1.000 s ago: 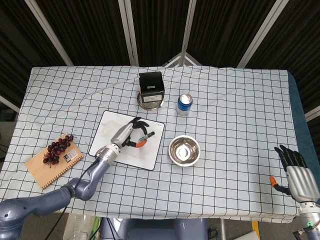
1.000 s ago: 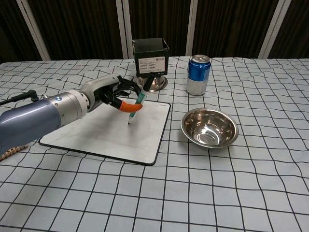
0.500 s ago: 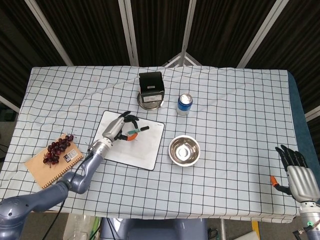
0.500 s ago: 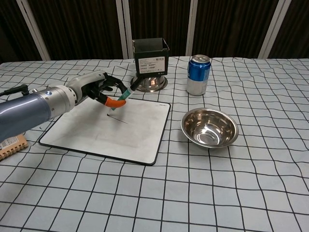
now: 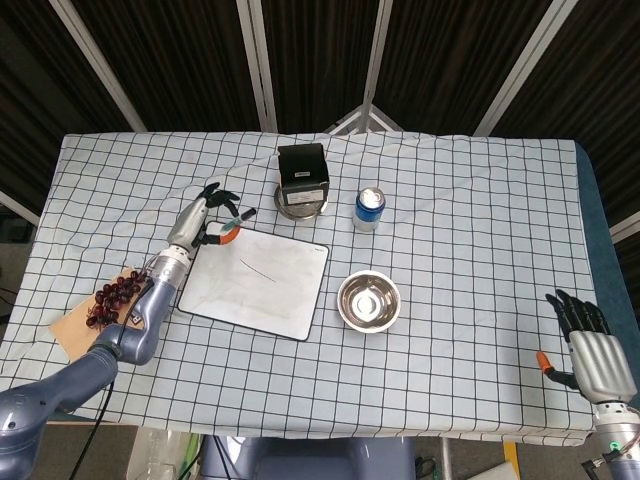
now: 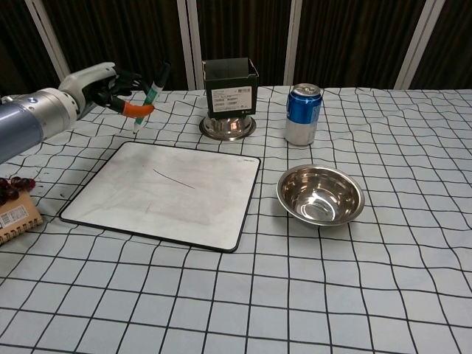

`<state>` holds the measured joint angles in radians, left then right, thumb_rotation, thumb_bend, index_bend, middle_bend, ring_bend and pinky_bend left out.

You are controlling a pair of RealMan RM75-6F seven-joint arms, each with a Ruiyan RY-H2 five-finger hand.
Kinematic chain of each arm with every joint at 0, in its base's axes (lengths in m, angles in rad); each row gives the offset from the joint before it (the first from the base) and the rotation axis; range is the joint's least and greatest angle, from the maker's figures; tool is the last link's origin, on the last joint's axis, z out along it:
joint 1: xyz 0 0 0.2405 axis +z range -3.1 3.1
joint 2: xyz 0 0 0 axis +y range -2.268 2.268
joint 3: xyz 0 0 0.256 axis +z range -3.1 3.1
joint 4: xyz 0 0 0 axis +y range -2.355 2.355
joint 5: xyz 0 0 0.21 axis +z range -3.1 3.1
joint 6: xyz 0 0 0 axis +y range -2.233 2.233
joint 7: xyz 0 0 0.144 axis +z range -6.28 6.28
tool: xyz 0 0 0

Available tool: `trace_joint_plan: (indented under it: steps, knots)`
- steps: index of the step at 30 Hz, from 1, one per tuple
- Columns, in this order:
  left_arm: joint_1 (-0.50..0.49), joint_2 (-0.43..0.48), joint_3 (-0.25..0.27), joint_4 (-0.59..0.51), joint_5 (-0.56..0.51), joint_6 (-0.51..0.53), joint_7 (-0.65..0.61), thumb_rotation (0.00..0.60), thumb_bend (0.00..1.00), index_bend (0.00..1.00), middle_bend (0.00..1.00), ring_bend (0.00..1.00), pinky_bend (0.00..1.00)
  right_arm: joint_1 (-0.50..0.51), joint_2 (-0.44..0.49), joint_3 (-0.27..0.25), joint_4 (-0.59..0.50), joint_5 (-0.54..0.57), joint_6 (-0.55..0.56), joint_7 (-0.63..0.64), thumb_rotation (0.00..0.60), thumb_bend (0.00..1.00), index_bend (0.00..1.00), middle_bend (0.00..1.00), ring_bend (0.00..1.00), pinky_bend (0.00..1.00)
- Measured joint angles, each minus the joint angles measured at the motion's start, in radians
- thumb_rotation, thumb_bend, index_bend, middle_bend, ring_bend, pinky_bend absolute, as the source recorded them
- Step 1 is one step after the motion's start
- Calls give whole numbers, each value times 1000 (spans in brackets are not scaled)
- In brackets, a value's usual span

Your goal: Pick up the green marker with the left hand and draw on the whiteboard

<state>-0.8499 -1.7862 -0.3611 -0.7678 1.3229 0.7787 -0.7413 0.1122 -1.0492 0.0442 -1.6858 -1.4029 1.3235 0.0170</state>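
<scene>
My left hand pinches the green marker and holds it in the air, tip down, beyond the far left corner of the whiteboard. A short dark stroke runs across the board's upper middle. My right hand hangs open off the table's near right corner, fingers spread, holding nothing; only the head view shows it.
A steel bowl sits right of the board. Behind stand a blue can and a black box on a metal dish. A notebook with dark grapes lies at the left edge.
My left hand has lifted the marker off the board and swung it back and to the left, past the board's far left corner. A dark line now shows on the board.
</scene>
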Motion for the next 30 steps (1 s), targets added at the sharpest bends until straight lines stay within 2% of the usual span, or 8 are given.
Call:
trace_joint_plan:
  steps: [10,30]
  knots:
    - [1,-17,-2,-89,-42,-9,21,600,545,740,247,10,15,3,4,-2,-4,-2,-8,12,600,348,0,0,0,0]
    - [-57,-143,-11,-89,-112,-50,116,600,545,740,247,10,16,2,21,-1,-7,-2,-13,52,600,348,0,0,0,0]
